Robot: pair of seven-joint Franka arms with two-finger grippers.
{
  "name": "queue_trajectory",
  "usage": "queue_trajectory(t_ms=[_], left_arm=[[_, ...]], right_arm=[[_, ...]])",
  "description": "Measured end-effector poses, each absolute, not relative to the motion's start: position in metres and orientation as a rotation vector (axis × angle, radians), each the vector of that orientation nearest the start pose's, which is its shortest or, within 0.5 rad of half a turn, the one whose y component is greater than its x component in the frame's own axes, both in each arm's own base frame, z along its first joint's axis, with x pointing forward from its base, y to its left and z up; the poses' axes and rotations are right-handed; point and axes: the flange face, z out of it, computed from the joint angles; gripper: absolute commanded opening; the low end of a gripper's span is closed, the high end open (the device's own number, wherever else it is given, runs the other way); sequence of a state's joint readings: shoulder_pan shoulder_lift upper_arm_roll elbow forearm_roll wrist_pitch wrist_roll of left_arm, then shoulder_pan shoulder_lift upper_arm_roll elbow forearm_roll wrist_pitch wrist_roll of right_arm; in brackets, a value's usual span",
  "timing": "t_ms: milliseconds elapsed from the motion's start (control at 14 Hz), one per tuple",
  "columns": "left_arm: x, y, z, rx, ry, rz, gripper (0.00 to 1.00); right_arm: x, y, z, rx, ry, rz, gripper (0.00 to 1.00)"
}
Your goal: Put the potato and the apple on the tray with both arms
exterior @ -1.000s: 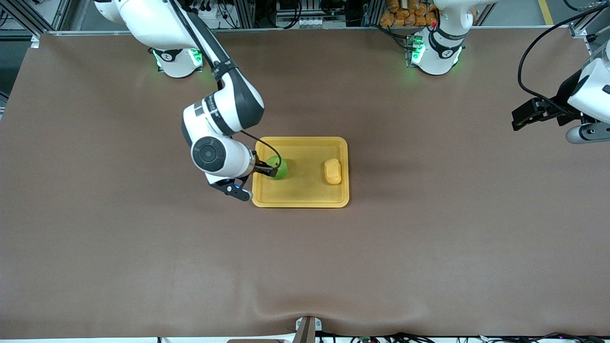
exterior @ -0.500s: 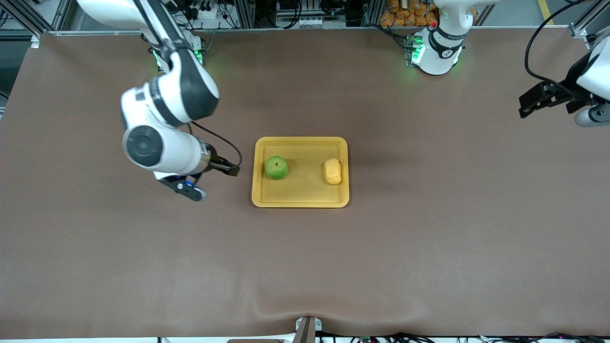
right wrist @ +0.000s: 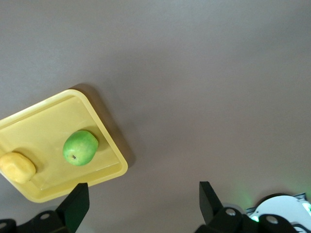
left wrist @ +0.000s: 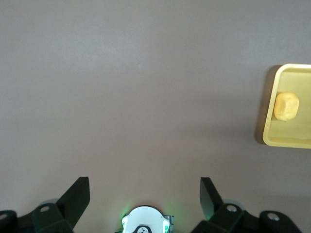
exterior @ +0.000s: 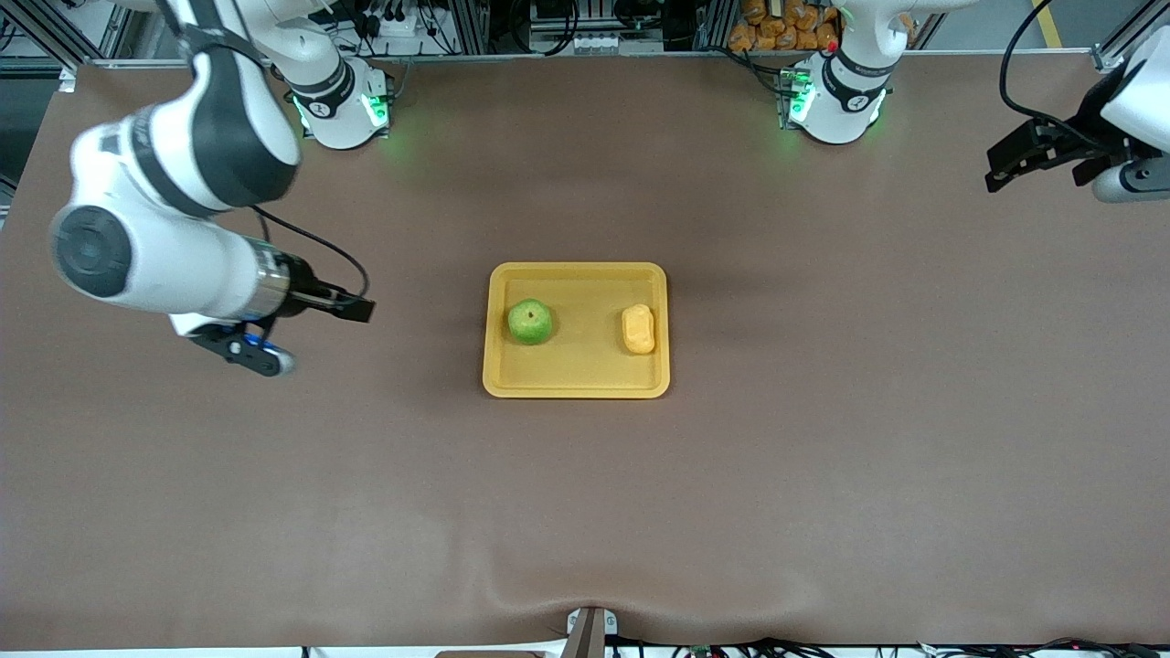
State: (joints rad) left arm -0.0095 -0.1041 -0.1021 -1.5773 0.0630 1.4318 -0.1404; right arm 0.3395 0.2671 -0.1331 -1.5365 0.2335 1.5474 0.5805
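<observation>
Your front camera sits high across the table (exterior: 823,475), facing both robot bases and looking steeply down, so you get the whole brown surface with the tray (exterior: 576,384) near the middle. Your left wrist camera rides high over bare table at the left arm's end, looking down past its own 2 black fingers (left wrist: 77,196); it catches just 1 edge of the tray (left wrist: 268,138) and the potato (left wrist: 285,106). Your right wrist camera hangs over the right arm's end, closer in, showing nearly the whole tray (right wrist: 109,145), the apple (right wrist: 80,147) and the potato (right wrist: 17,167). All 3 views share the tray and the potato (exterior: 638,329); the apple (exterior: 529,322) shows in 2.
</observation>
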Motion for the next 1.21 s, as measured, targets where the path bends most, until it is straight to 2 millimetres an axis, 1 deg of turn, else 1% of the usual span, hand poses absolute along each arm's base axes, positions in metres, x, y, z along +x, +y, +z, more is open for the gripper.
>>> queue_trajectory(t_ms=[143, 357, 643, 857, 1000, 1214], left_arm=[[0.499, -0.055, 0.664, -3.062, -0.048, 0.053, 1.0], [0.498, -0.056, 0.662, -3.062, -0.046, 0.062, 1.0], [0.498, -0.056, 0.662, -3.063, -0.046, 0.063, 1.0], [0.498, -0.056, 0.662, -3.063, -0.046, 0.063, 1.0], [0.498, -0.055, 0.661, -3.063, -0.047, 0.063, 1.0], [0.498, -0.054, 0.662, -3.063, -0.05, 0.063, 1.0]], right_arm=[[0.591, 0.137, 0.501, -2.956, 0.539, 0.463, 1.0], [0.584, 0.108, 0.52, -2.956, 0.485, 0.466, 1.0], [0.568, 0.075, 0.554, -2.973, 0.394, 0.438, 1.0], [0.557, 0.046, 0.573, -2.974, 0.337, 0.428, 1.0], [0.549, 0.033, 0.585, -2.988, 0.295, 0.418, 1.0], [0.535, 0.027, 0.607, -2.996, 0.283, 0.38, 1.0]])
